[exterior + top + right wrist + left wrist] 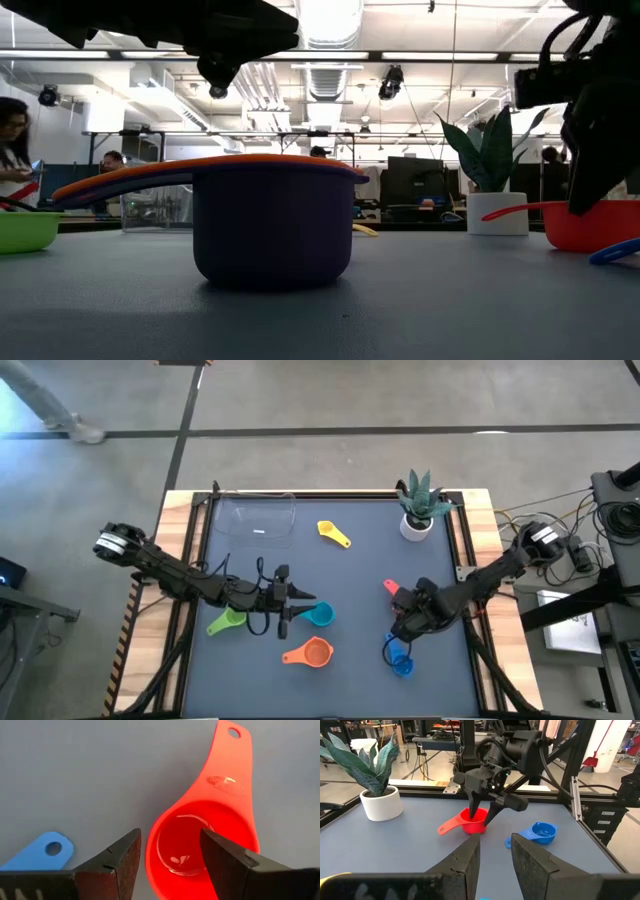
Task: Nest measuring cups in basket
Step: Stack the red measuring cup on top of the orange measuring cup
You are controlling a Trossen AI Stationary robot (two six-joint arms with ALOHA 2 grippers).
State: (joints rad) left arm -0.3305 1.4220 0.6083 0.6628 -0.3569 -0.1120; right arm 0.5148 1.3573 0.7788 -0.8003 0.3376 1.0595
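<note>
While both tools gape empty, slate-blue table, concrete floor, person beyond.

You get even, bright light from the ceiling strip lights, which blow out white in the low view. Shadows on the table stay soft and short. A small glare spot sits inside the red cup; the room behind the purple cup looks soft.
</note>
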